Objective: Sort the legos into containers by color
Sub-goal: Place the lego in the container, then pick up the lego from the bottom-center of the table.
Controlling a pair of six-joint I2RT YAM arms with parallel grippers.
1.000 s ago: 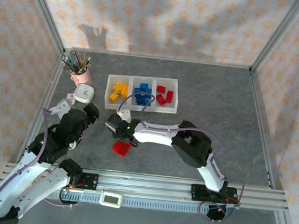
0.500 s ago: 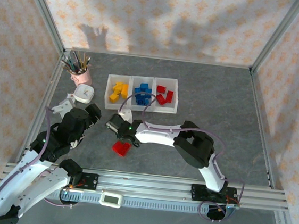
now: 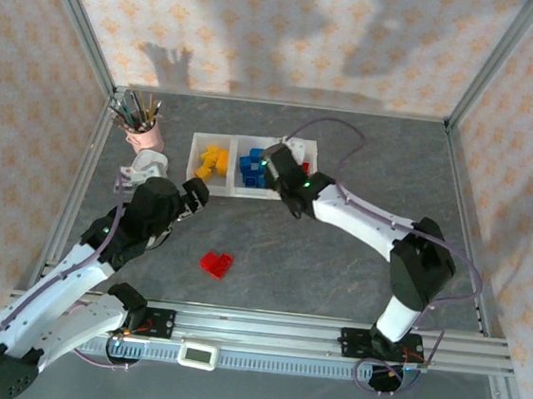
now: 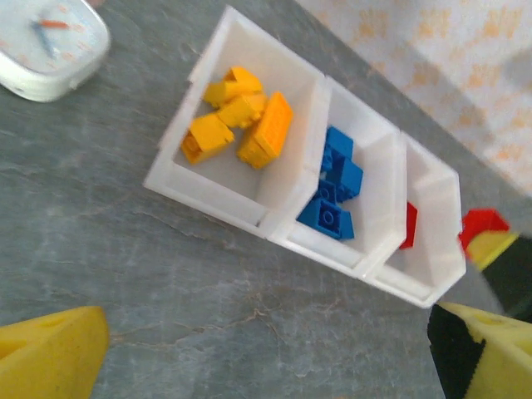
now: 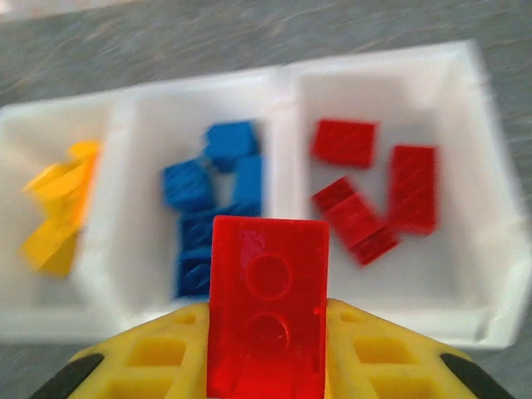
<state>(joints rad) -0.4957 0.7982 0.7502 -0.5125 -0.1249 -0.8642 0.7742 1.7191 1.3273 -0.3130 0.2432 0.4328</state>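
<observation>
Right claw (image 5: 268, 370) clenched on red lego (image 5: 268, 307); brick upright between fingers, poised at near wall of containers (image 5: 287, 116), about blue/red divider. Left claw (image 4: 266, 357) spread wide, nothing between fingers, above table (image 4: 166, 283) before yellow bin. Second red lego (image 3: 215, 264) on table, well apart from both claws.

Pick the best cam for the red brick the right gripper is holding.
Right wrist: the red brick stands large and sharp in the right gripper, with the bins beyond. Top external: the gripper covers it. Left wrist: a red sliver at the right edge, probably it.
</observation>
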